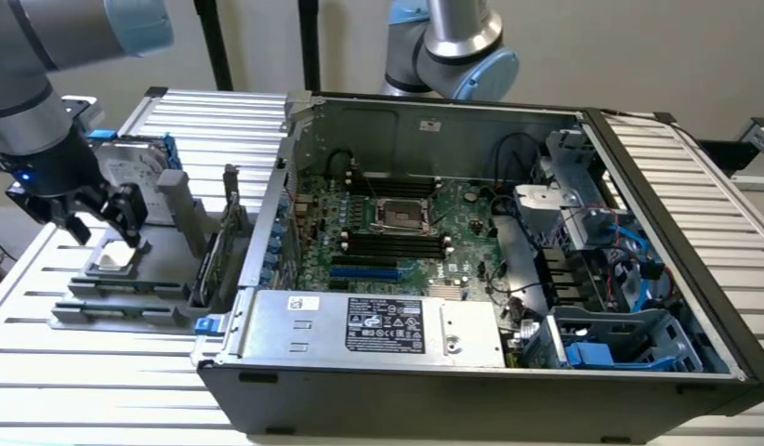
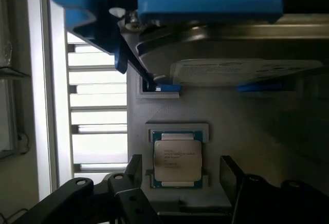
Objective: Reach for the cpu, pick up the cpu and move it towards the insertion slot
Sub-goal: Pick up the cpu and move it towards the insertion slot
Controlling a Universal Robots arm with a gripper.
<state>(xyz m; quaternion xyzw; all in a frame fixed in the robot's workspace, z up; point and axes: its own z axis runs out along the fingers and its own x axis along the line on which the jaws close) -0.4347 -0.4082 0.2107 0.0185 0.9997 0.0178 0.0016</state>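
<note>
The cpu [image 1: 117,256] [image 2: 177,157] is a small square chip with a silver-grey top, lying flat in a recess of the grey holder [image 1: 140,279] at the exterior view's left. My gripper [image 1: 103,221] [image 2: 180,175] hangs just above it, open, one dark finger [image 2: 132,170] on each side of the chip and not touching it. The insertion slot [image 1: 403,215] is the square metal-framed socket on the green board inside the open computer case, well off to the exterior view's right of the gripper.
An upright silver hard drive with blue rails [image 1: 137,165] [image 2: 205,39] stands just behind the cpu. Upright cards [image 1: 221,243] stand between the holder and the case wall [image 1: 277,200]. The case holds a power supply [image 1: 382,325], cables and blue drive bays [image 1: 605,348]. A second arm [image 1: 451,46] stands behind.
</note>
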